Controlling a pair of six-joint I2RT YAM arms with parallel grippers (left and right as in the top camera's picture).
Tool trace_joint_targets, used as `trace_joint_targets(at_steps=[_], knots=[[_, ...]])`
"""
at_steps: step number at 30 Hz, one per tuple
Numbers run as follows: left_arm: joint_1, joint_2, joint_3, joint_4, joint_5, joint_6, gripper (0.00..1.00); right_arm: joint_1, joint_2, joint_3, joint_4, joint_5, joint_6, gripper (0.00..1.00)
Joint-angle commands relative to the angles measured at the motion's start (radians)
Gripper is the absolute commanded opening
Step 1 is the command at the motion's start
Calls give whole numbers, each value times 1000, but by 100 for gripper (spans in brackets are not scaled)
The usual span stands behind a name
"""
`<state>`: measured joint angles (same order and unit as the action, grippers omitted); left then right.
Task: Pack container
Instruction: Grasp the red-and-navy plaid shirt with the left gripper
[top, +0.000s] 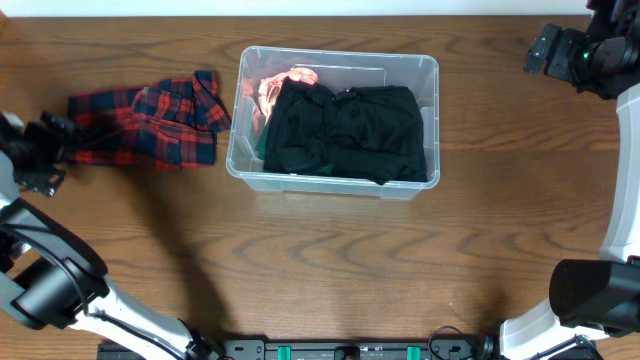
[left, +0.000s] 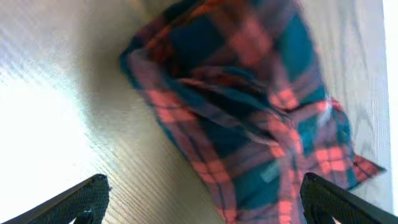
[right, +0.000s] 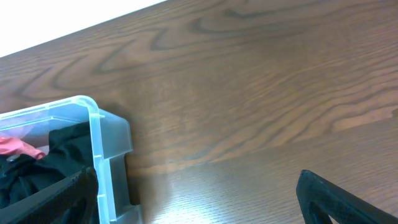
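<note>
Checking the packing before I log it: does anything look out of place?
Yes: the red plaid cloth lies crumpled on the table left of the container, outside it, while the black garment is inside.

dark wood-grain table (top: 330, 260), white strip (top: 300, 8) beyond.

Clear glossy plastic container (top: 334, 183), soft plaid cloth (top: 150, 125), matt black fabric (top: 350, 130), smooth grained wood table (top: 330, 270)
</note>
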<state>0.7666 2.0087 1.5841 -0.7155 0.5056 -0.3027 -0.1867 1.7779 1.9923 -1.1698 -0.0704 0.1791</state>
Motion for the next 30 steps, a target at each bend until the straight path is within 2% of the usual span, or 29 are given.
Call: trace_joint_targets(at_steps=[1, 7, 14, 25, 28, 30], knots=[[29, 0, -104, 92, 68, -111, 98, 4, 1, -4, -2, 3, 10, 99], [14, 0, -275, 359, 71, -191, 98, 4, 1, -4, -2, 3, 10, 99], [-26, 0, -383, 615, 69, -246, 98, 4, 1, -4, -1, 3, 10, 99], [-102, 26, -393, 703, -5, -261, 100, 4, 1, -4, -1, 3, 10, 99], [-112, 26, -393, 738, -6, -260, 88, 4, 1, -4, -1, 3, 10, 99], [-114, 26, -393, 756, -6, -260, 74, 4, 1, -4, -2, 3, 10, 99]])
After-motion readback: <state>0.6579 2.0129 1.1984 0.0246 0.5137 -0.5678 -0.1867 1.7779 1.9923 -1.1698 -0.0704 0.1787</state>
